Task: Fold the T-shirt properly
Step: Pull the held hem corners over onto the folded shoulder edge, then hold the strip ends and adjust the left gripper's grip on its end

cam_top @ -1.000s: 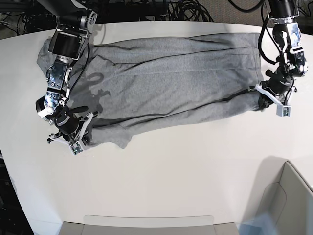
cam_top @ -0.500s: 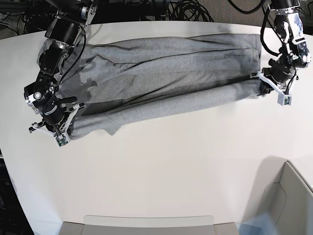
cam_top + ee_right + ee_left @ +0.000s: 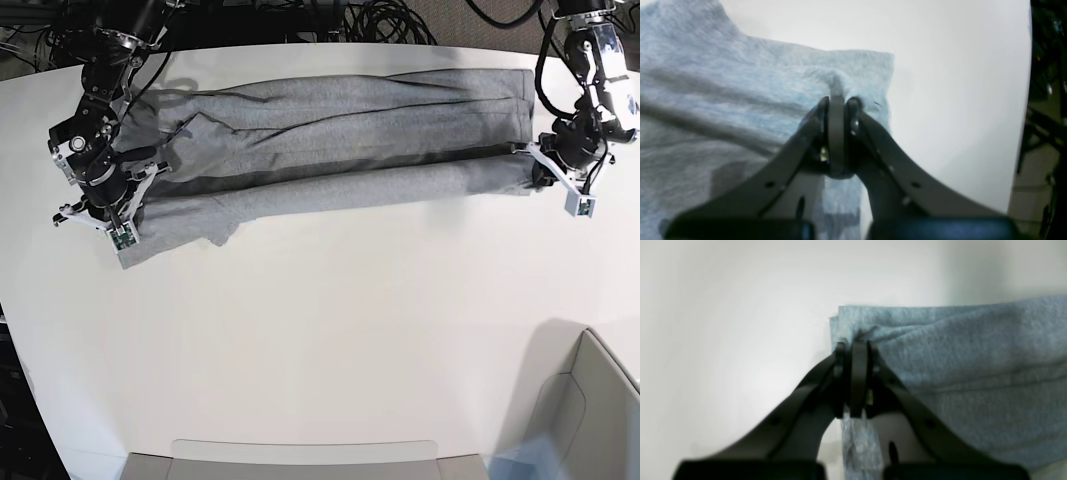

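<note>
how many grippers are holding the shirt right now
2. The left gripper is shut on one end of the heather-grey cotton T-shirt, at the base view's right; the right gripper clamps the opposite end.

Bright, even overhead light falls on the white tabletop (image 3: pixel 330 330), which glares pale in both wrist views. Soft shadows lie just under the T-shirt (image 3: pixel 340 150) folds and beside it. The wrist views are soft and blurred, and the nearest tool parts are darkest and out of focus.
</note>
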`<action>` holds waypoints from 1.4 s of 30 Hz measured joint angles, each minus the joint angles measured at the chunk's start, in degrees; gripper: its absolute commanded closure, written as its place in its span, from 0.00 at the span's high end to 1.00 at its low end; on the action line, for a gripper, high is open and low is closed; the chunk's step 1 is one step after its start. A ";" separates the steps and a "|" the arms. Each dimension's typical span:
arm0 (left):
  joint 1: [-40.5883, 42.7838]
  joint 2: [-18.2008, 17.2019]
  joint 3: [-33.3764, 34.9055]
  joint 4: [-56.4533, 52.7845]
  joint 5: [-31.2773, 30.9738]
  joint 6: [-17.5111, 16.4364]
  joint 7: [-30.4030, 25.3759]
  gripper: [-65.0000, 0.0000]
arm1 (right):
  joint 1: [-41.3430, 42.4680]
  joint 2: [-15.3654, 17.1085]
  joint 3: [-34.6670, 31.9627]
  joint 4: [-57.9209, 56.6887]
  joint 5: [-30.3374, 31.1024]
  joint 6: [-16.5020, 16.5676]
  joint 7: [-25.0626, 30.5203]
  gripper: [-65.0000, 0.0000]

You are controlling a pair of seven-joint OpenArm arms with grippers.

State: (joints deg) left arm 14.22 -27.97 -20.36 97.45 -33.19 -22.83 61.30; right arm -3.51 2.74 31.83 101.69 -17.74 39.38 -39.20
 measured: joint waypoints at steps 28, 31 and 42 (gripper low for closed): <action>3.89 0.83 0.33 0.31 -0.46 0.09 9.90 0.10 | -6.97 -2.45 6.14 -1.16 -7.17 0.00 0.15 0.00; 3.87 0.83 0.20 0.31 -0.46 0.09 10.51 0.16 | -6.97 -2.47 6.14 -1.18 -7.15 0.00 0.20 0.00; 4.00 2.38 -0.15 0.31 0.02 0.28 10.78 0.14 | -6.49 -2.45 6.14 -3.50 -7.54 0.00 0.61 0.00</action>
State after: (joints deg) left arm 18.22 -25.58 -20.51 97.76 -33.17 -22.55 72.07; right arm -10.00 0.30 37.98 98.19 -25.28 39.38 -38.59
